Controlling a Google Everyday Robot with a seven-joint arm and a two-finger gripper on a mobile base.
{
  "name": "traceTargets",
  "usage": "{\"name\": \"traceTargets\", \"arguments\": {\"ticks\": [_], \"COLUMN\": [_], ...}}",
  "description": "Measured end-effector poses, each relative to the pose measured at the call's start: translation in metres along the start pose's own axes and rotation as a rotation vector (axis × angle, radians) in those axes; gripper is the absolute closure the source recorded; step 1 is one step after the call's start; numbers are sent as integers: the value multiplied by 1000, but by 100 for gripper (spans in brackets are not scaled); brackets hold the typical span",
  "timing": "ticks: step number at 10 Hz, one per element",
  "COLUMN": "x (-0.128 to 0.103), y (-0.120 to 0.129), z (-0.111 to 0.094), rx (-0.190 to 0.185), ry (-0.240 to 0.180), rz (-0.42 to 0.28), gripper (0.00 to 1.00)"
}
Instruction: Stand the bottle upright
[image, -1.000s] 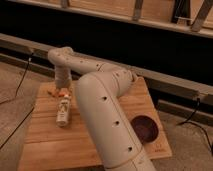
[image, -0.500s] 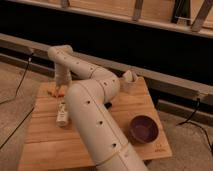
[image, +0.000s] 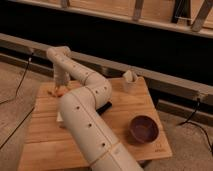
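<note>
The bottle (image: 60, 118) lies on the wooden table (image: 45, 140) at the left. Only a pale sliver of it shows at the left edge of my white arm (image: 85, 115), which covers the rest. My gripper (image: 60, 88) hangs at the table's back left corner, beyond the bottle and apart from it, just above a small orange stick (image: 56, 92). The arm runs from the bottom of the view up across the table's middle.
A flat black slab (image: 105, 106) lies mid-table beside the arm. A dark purple bowl (image: 144, 129) sits at the right front. A white cup (image: 130, 81) stands at the back right. A dark wall with rails runs behind the table.
The arm's big link has swung left and lower across the table and now covers most of the bottle. The gripper has stayed at the back left corner.
</note>
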Motion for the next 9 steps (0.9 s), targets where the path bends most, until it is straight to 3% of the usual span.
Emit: {"name": "traceTargets", "arguments": {"ticks": [5,8,9], "x": [0,1,2], "y": [0,8,9], "z": [0,7,-1], "rx": [0,-29,-42], "ry": [0,11,0], "rz": [2,18,20], "gripper": [35,35,35]}}
